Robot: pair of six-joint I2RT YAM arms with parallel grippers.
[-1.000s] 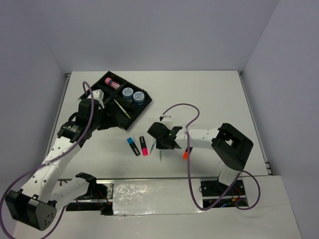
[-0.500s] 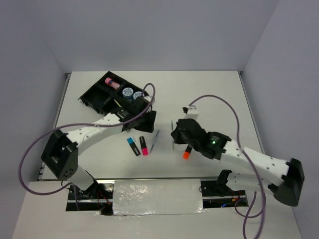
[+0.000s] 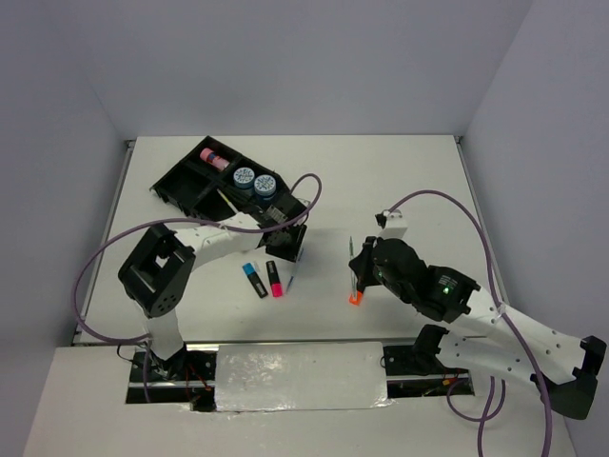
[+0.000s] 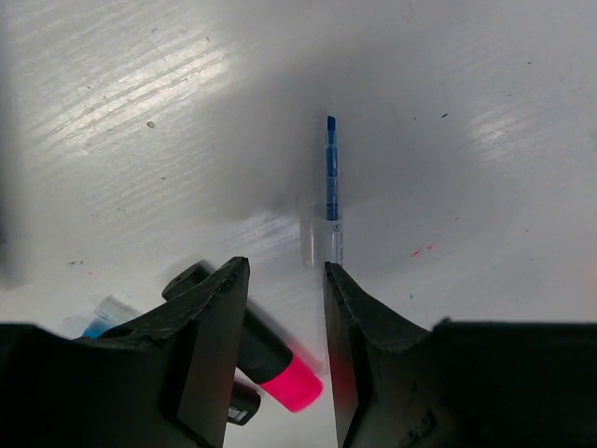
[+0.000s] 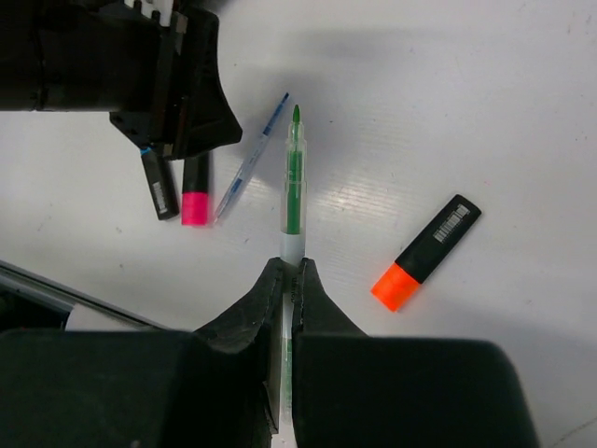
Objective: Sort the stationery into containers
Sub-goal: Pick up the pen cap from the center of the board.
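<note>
A thin blue pen (image 4: 330,177) lies on the white table, its clear end reaching the tips of my left gripper (image 4: 284,275). That gripper's jaws stand apart with nothing between them. The pink highlighter (image 4: 280,369) lies under its left finger, and the blue highlighter (image 3: 253,279) is beside it. My right gripper (image 5: 290,271) is shut on a green pen (image 5: 295,187) and holds it above the table. The orange highlighter (image 5: 424,252) lies just to its right. In the top view my left gripper (image 3: 290,255) hangs over the blue pen (image 3: 291,276), and my right gripper (image 3: 360,262) is to its right.
The black divided tray (image 3: 186,183) sits at the far left. It holds a pink-capped tube (image 3: 214,157), two round blue tubs (image 3: 244,176) and a thin pencil (image 3: 228,198). Purple cables loop over both arms. White walls close in the table.
My left arm has swung from the tray out over the blue pen, and its jaws have narrowed. My right arm has drawn back to the right with the green pen still held.
</note>
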